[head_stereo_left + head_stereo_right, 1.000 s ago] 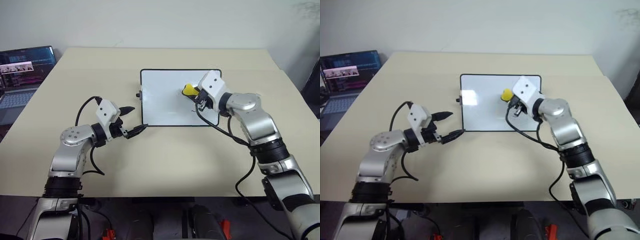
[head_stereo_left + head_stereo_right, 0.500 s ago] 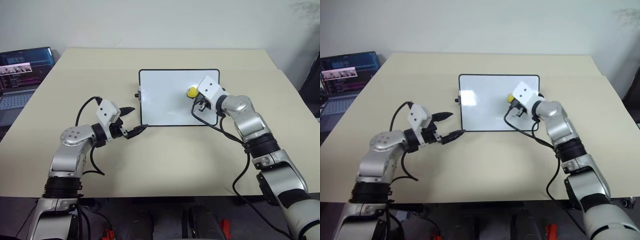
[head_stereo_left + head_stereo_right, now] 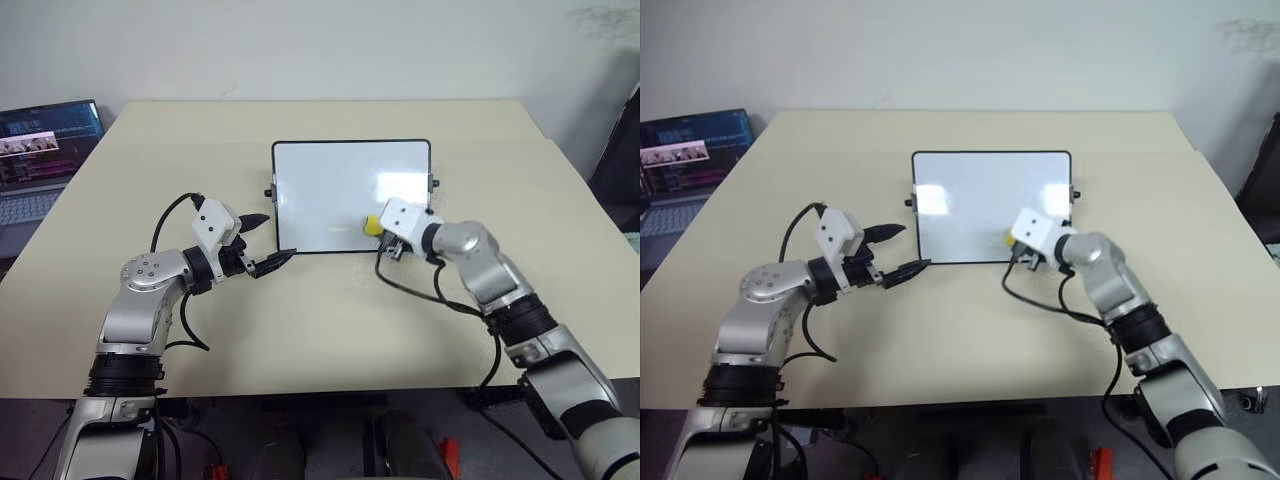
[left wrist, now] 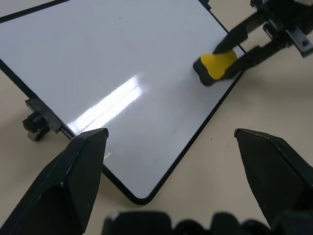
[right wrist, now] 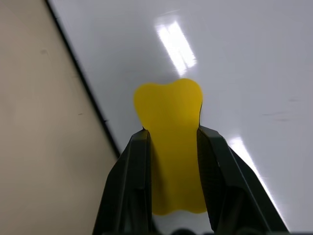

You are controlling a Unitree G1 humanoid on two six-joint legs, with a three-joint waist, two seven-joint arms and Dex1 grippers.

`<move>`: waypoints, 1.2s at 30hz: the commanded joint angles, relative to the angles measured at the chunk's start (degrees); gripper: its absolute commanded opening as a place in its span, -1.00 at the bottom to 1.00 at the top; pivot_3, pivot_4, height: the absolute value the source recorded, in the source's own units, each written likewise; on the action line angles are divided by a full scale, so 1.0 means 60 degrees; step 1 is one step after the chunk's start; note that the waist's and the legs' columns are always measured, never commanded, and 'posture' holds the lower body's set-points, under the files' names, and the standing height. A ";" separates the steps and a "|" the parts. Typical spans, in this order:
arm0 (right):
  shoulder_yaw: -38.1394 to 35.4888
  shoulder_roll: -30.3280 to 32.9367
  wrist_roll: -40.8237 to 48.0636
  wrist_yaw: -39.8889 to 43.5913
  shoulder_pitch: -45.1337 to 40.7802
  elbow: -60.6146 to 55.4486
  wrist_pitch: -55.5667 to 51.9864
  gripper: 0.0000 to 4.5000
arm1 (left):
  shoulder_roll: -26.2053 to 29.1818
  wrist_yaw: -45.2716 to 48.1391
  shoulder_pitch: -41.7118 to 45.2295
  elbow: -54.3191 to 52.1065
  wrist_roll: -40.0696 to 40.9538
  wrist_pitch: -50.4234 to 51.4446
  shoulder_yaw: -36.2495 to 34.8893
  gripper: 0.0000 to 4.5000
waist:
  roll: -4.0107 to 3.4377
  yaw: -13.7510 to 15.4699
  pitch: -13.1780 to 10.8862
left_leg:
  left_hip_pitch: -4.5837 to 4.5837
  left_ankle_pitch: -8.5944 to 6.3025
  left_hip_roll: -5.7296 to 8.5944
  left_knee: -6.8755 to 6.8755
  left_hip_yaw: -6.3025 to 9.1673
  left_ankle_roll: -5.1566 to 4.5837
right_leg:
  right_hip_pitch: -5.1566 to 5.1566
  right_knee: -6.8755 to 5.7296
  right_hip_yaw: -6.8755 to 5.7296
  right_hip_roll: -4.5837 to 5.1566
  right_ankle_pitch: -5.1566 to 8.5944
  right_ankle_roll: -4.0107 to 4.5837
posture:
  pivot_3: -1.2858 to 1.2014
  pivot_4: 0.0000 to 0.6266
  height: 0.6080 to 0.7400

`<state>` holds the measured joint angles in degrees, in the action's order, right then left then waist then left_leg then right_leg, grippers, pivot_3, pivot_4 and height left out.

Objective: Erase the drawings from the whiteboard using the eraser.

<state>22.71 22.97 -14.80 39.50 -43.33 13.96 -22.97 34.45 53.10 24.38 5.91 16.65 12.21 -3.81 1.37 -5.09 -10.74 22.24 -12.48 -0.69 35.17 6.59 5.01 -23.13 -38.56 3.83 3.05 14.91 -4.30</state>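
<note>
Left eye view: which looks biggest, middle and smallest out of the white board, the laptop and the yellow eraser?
1. Glossy white whiteboard with thin black frame
2. Open laptop, partly cut off, so unsure
3. Small yellow eraser

Beige table under whiteboard

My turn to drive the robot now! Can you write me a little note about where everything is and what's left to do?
Right gripper: shut on the eraser, pressing it on the whiteboard near its front edge.
Left gripper: open, holding nothing, hovering over the table by the board's front left corner.
Done: most of the board looks wiped clean.
Left: a few tiny faint marks near the eraser. Wipe those, then check the whole board.
</note>
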 commanded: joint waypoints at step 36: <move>-0.4845 0.1312 0.2568 -0.0756 -0.1763 -0.3186 -0.5827 -0.57 | -0.0154 0.0506 0.0521 -0.0374 0.0336 0.0115 0.0251 1.00 | -0.0013 0.0088 -0.0020 | 0.0063 0.0048 0.0002 -0.0039 0.0023 -0.0036 | -0.0046 0.0028 -0.0029 -0.0001 -0.0028 0.0014 | 0.03 -0.52 1.00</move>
<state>-3.06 29.35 -0.76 35.95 -53.89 -2.49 -55.32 33.55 55.06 25.73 6.13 17.52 12.66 -2.61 1.29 -4.56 -10.86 22.65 -12.19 -0.68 34.94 6.74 4.79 -23.41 -38.33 3.65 3.04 14.74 -4.22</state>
